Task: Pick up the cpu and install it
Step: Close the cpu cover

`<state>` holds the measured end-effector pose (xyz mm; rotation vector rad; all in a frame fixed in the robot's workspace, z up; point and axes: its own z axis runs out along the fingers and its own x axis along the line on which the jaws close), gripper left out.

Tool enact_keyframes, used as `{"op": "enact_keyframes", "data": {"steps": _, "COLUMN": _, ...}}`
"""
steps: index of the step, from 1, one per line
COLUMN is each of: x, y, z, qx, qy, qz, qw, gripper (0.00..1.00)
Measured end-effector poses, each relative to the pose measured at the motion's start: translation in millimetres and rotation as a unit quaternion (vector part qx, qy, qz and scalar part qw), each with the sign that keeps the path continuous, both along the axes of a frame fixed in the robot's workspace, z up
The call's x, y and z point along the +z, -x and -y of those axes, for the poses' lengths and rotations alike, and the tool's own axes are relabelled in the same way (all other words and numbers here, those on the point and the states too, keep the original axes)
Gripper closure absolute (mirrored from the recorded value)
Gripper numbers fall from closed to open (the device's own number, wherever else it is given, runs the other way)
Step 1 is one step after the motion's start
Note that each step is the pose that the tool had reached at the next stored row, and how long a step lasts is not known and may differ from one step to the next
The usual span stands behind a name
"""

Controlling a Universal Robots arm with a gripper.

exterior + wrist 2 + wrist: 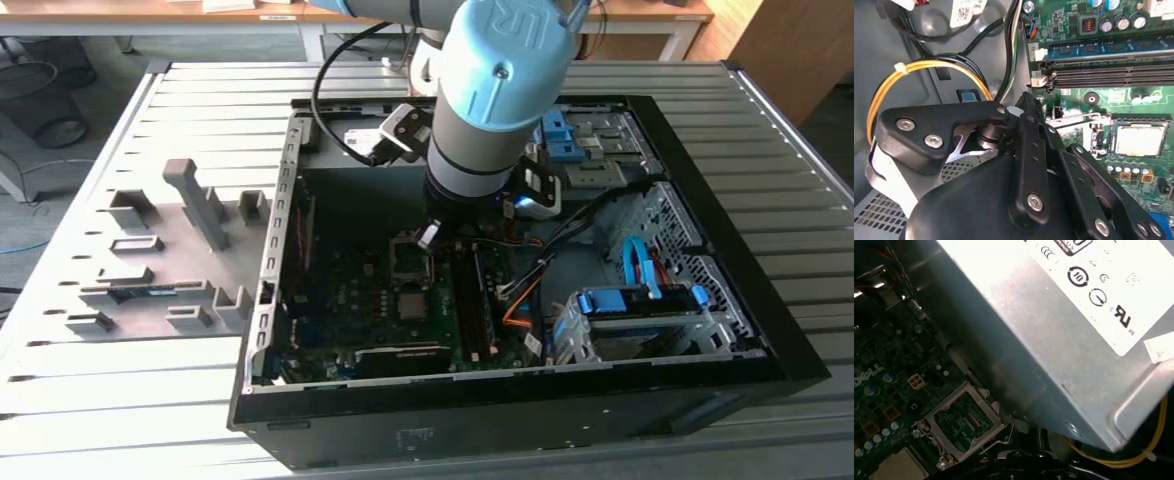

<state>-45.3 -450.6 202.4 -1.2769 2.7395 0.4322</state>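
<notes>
In the exterior view the arm reaches down into an open computer case (747, 330) lying on a slatted metal table (160, 400). The gripper (430, 236) hangs just above the green board (387, 310), over the metal-framed socket (411, 262). Memory slots run beside it on the exterior view's right, with orange and blue cables (523, 300) and a drive cage (627, 320) further that way. A grey fixture block (174, 250) sits on the table outside the case.

In the second wrist view the black gripper linkage (1034, 170) leads to the jaws, and they are shut and not pinching anything. The cpu (1138, 140) lies flat in the socket nearby, a pale square, beside black memory slots (1109, 77). Yellow wires (929, 67) loop close by.

In the first wrist view the open socket (961, 422) sits beside a big grey box (1054, 325) that looms over it; the cpu (896, 467) lies in the socket
</notes>
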Motion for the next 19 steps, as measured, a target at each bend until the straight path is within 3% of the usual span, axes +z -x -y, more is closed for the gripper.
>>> {"op": "enact_keyframes", "data": {"steps": 10, "x": -8.9, "y": 3.0, "z": -2.4, "qx": -0.001, "qy": -0.0026, "qz": 0.0, "qw": 1.0, "gripper": 0.9}}
{"op": "enact_keyframes", "data": {"steps": 19, "x": -9.4, "y": 9.9, "z": -2.3, "qx": -0.001, "qy": -0.0023, "qz": 0.0017, "qw": 1.0, "gripper": 0.9}}
